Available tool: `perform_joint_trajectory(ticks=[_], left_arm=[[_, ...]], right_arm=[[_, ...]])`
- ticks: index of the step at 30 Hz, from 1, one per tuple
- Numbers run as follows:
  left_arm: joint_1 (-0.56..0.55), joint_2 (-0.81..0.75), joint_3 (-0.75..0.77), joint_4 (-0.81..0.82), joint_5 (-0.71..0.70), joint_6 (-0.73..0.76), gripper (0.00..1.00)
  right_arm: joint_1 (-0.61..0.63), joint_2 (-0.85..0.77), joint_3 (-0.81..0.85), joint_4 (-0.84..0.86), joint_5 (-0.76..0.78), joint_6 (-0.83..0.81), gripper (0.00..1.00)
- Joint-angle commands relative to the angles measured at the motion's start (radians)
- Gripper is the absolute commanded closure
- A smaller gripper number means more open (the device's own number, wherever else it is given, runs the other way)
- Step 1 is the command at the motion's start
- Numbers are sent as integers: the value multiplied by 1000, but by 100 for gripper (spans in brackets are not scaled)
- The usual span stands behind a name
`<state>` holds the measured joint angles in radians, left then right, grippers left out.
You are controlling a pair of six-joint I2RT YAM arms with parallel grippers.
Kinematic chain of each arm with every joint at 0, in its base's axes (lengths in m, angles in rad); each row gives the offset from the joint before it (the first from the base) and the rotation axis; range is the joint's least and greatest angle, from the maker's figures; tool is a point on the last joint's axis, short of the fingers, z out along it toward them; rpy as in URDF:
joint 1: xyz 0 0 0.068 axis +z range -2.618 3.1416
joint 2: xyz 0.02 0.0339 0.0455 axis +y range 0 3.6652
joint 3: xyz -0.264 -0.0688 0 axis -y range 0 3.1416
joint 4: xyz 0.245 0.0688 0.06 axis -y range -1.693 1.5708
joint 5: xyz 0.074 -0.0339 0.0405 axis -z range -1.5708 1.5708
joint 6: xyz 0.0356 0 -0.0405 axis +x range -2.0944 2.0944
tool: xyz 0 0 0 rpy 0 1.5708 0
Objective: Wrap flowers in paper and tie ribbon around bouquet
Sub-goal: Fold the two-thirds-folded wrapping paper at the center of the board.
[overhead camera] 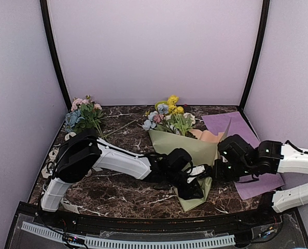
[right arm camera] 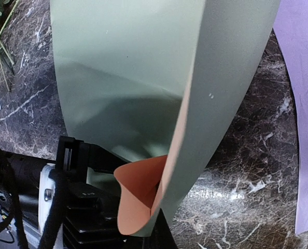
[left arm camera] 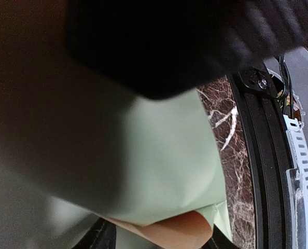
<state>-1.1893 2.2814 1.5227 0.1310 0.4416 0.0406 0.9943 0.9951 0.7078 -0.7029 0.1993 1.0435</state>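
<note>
Two robot arms: the left arm (overhead camera: 117, 162) and the right arm (overhead camera: 299, 158). Two tools: the left tool (overhead camera: 191, 181) and the right tool (overhead camera: 222, 167). Three paper sheets: one sage-green sheet (overhead camera: 187, 145), one peach sheet (overhead camera: 208, 136), one purple sheet (overhead camera: 237, 127). Two bunches of flowers: one wrapped bunch (overhead camera: 167, 116) and one loose bunch (overhead camera: 84, 114) at the far left corner of the single worktop (overhead camera: 117, 192).

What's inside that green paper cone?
Yellow, blue and pink flowers poke from the wide end of the paper, with a peach sheet lining it. Their stems are covered.
</note>
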Motion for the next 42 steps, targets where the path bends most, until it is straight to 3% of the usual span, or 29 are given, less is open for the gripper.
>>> perform_joint_trajectory(ticks=[1, 7, 11, 14, 19, 26, 31, 42], left_arm=[[-9, 8, -7, -23, 28, 1, 50], [3, -1, -36, 16, 55, -17, 49], [36, -26, -105, 132, 126, -119, 49], [57, -31, -137, 205, 178, -184, 47], [81, -39, -182, 313, 231, -263, 46], [96, -69, -287, 538, 259, -368, 41], [96, -114, -370, 673, 175, -434, 35], [96, -312, -514, 582, -82, -444, 34]], right_arm=[[54, 20, 38, 69, 54, -78, 100], [59, -78, -102, 253, -21, -112, 100], [58, -111, -178, 385, -17, -176, 100], [59, -91, -211, 482, -46, -248, 100], [60, -12, -204, 482, -114, -398, 100], [60, 59, -265, 612, -206, -437, 100], [59, 137, -285, 657, -210, -453, 100], [58, 302, -295, 674, -211, -471, 100]])
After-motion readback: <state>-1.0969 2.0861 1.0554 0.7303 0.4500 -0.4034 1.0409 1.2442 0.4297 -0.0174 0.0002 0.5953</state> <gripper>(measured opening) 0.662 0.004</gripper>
